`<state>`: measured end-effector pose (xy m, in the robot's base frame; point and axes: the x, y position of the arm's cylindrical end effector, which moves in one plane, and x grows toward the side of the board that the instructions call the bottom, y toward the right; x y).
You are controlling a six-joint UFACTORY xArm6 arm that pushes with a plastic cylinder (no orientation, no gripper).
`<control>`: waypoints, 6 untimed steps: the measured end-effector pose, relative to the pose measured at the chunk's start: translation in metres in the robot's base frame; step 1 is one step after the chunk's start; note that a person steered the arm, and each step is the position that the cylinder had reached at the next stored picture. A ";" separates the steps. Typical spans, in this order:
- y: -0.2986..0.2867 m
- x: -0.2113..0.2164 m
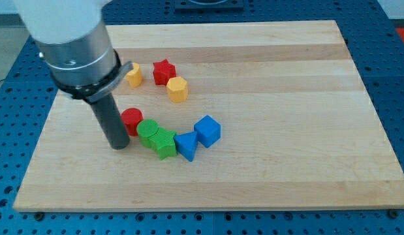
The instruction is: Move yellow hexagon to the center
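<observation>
My tip [119, 146] rests on the wooden tabletop [286, 130] in the view's left half, at the end of the dark rod that hangs from the grey arm housing [77, 49]. There is no claw on this arm, so nothing is clenched or held; the rod only touches the board.

The yellow hexagon [177, 89] sits up and to the right of the tip, well apart from it, left of the board's middle. Just beside it, toward the view's top left, is the red star [164, 71], close enough that they look nearly touching. Further left, partly tucked behind the housing, is a second yellow block [133, 76]; its shape is hard to make out.

Just right of the rod stands the red cylinder [132, 121], close against it. Below and right of that, a green cylinder [148, 130] and a green star-shaped block [164, 143] press together. A blue triangle [186, 145] touches the green block's right side, and a blue cube [207, 130] sits just beside the triangle, up and to the right.
</observation>
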<state>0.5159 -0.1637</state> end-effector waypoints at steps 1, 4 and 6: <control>-0.033 -0.002; -0.006 -0.113; 0.122 -0.107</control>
<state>0.4087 -0.0413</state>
